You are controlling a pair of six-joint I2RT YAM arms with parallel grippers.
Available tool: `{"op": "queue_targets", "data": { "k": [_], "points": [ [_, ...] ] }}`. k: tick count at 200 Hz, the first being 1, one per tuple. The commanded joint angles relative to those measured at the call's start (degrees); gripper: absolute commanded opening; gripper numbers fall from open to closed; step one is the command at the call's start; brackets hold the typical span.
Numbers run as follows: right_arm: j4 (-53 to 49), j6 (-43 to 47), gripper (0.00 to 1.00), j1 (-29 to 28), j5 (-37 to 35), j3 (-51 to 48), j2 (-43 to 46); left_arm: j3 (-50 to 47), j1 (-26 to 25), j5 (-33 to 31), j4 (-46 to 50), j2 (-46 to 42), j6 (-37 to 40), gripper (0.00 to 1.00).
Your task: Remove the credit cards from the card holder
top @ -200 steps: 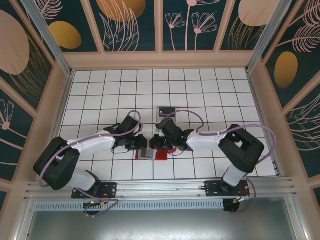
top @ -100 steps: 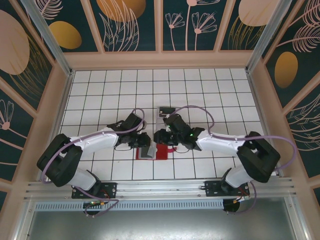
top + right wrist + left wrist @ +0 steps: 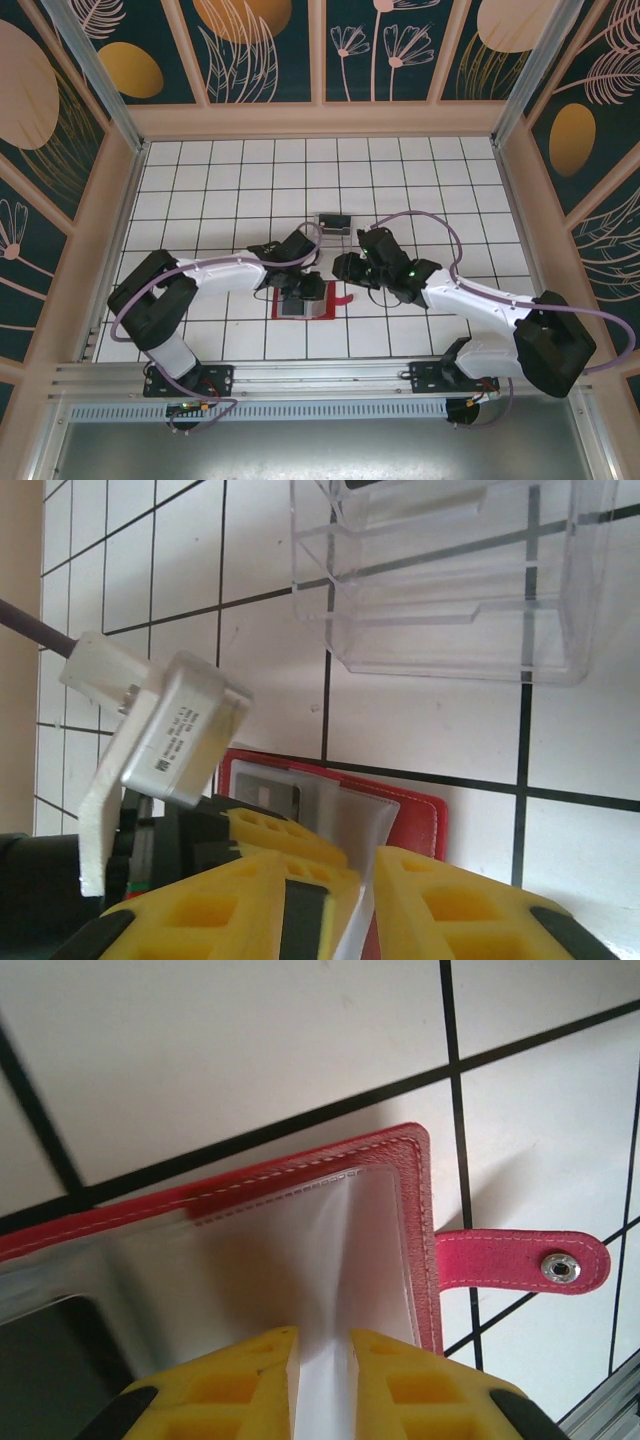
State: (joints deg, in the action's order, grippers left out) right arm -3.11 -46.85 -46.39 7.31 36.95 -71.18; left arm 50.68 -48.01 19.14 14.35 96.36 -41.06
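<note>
Holder (image 3: 298, 306) lies open at 6 o'clock on the surface (image 3: 200, 190). Left claw (image 3: 323, 1348) pinches its limp clear sleeve; right claw (image 3: 345, 872) state cannot be told. Card (image 3: 50, 1370) is likely thin, stiff and slick: grip an exposed edge

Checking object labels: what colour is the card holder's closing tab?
Red tab, silver snap; clearest in the left wrist view.

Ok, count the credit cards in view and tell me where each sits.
2. One dark card lies in the clear box beyond the red wallet. A second card shows behind one of its clear pockets. More may be hidden inside the pockets.
</note>
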Motion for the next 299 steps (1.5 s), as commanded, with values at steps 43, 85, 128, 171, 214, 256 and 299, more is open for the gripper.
{"op": "queue_targets", "data": {
  "k": [43, 85, 128, 171, 214, 256, 299],
  "points": [
    [-0.91, 0.36, 0.3, 0.42, -0.12, -0.13, 0.96, 2.59, -1.3, 0.33, -1.84, 0.97, -1.31, 0.21],
    [-0.84, -0.42, 0.3, -0.38, 1.82, 1.51, -0.77, 1.46, -0.27, -4.17, -0.64, -3.9, -1.27, 0.22],
    [-0.72, -1.33, 0.3, -3.6, 3.62, 5.53, -6.35, -3.98, 4.58, -4.61, -0.85, -10.31, -0.65, 0.22],
    [-1.11, -2.21, 0.29, -6.84, 6.49, 11.64, -15.37, -10.03, 8.47, -5.24, 0.07, -15.42, 0.5, 0.22],
    [-0.12, -3.6, 0.25, -7.92, 9.61, 14.54, -22.26, -16.73, 12.17, -3.9, -1.95, -19.11, -0.89, 0.21],
    [-0.27, -4.38, 0.23, -8.11, 11.44, 15.45, -26.58, -18.15, 12.35, -4.49, -1.41, -20.0, -0.43, 0.22],
    [-0.65, -4.15, 0.22, -8.24, 11.59, 15.72, -28.56, -18.08, 12.4, -2.96, -1.52, -17.85, 0.27, 0.22]
  ]
}}
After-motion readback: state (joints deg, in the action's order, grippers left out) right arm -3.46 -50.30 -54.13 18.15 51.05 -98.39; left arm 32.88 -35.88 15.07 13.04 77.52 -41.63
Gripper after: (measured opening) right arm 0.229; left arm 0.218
